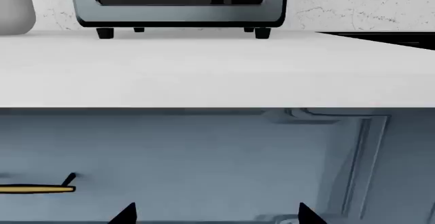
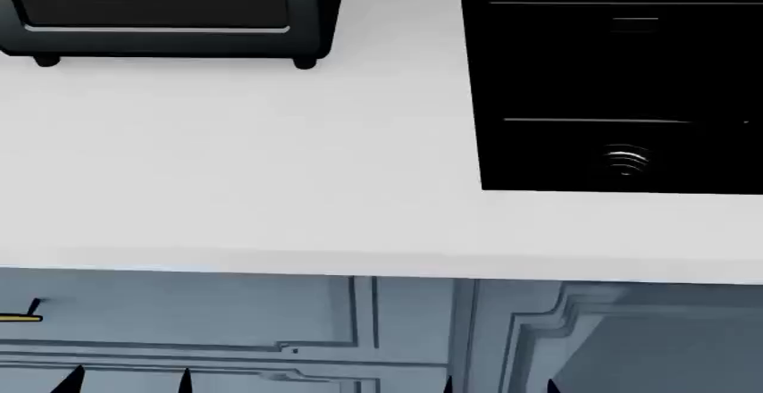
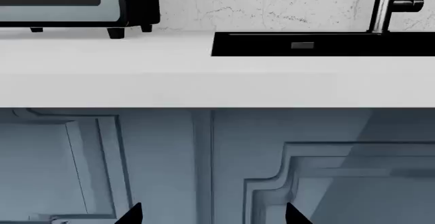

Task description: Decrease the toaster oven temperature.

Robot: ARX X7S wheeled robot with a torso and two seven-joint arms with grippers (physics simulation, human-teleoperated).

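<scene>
Both grippers, left (image 1: 214,215) and right (image 3: 214,215), hang spread and empty below the counter (image 2: 238,170) edge, well short of the oven (image 2: 167,18) at its back, so reaching up toward its unseen temperature knob comes next.

A: Toaster oven (image 2: 167,13), head view: far left of the white counter, at the back. Dark grey-black box, upright on small round black feet.

B: Door?

A: Shut. Tinted dark glass, thin silver strip along its lower edge. The top of the unit is cut off by the frame.

B: Left wrist view agrees: toaster oven (image 1: 178,5) seen front-on, level, four feet touching the counter, grey frame round the glass.

A: Right wrist view catches only its right end (image 3: 75,2), black side panel. Knobs can't be made out.
</scene>
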